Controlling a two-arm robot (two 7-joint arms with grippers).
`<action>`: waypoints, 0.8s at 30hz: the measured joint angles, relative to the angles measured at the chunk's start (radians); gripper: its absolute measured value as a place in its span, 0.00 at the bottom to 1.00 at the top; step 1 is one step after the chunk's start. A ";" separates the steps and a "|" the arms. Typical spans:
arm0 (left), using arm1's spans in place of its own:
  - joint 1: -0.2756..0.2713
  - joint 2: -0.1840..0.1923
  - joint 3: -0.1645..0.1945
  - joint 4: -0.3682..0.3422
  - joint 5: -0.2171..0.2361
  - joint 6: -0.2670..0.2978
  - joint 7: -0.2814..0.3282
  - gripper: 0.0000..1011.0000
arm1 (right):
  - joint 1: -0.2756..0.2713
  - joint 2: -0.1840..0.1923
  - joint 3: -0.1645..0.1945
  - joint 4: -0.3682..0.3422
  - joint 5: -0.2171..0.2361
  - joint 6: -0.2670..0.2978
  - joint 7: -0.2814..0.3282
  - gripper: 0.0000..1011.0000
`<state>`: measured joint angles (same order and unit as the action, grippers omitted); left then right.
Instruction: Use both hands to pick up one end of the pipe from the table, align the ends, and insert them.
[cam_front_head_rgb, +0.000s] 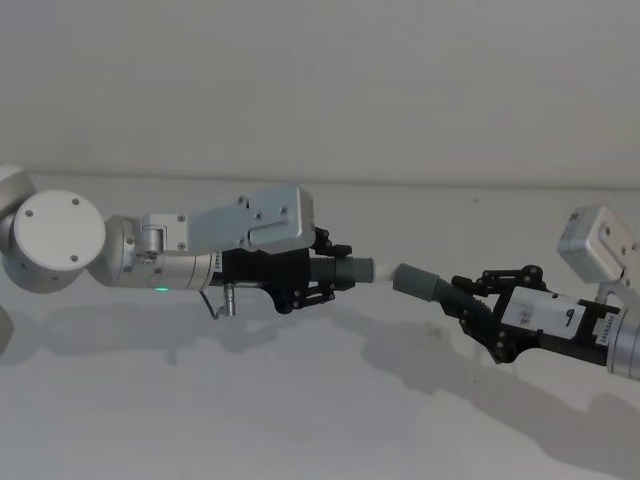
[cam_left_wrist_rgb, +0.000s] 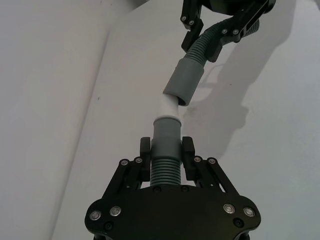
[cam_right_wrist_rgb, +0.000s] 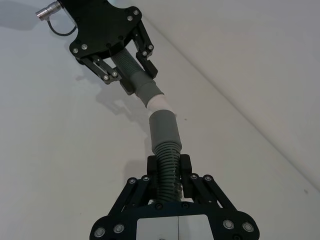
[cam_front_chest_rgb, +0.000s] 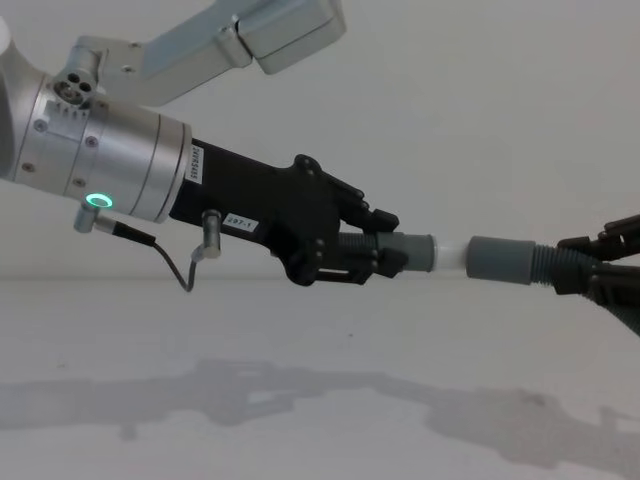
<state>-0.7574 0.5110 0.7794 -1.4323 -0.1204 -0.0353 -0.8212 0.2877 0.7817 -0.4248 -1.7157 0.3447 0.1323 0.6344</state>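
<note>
Our black left hand (cam_front_head_rgb: 335, 272) is shut tight on the smooth part of a short dark grey ribbed tube piece (cam_left_wrist_rgb: 166, 172) with a pale white tip (cam_left_wrist_rgb: 167, 106). Our black right hand (cam_right_wrist_rgb: 169, 164) is pinched shut on the ribs of the other dark grey tube piece (cam_right_wrist_rgb: 167, 150), the one with the wide smooth grey collar (cam_right_wrist_rgb: 164, 127). Both pieces hang in the air above the plain white bench (cam_front_head_rgb: 300, 420), end to end. The white tip is right at the mouth of the collar, a bit crooked. We cannot tell if it is in yet. The tubes look light and the ribs look bendy, so we think it is best to hold close to the stiff ends and push slowly and straight.
</note>
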 joint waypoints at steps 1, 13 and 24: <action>0.000 0.000 0.000 0.000 -0.001 -0.001 0.000 0.36 | 0.001 0.000 0.000 0.001 0.000 0.000 0.000 0.26; 0.002 -0.001 0.002 0.000 -0.003 -0.004 -0.001 0.36 | 0.015 -0.004 -0.007 0.013 0.003 0.003 0.005 0.26; 0.006 0.003 -0.001 -0.009 -0.004 0.001 0.001 0.36 | 0.026 -0.007 -0.014 0.024 0.003 0.005 0.009 0.26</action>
<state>-0.7514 0.5140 0.7784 -1.4410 -0.1246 -0.0347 -0.8199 0.3135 0.7751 -0.4388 -1.6920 0.3478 0.1370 0.6435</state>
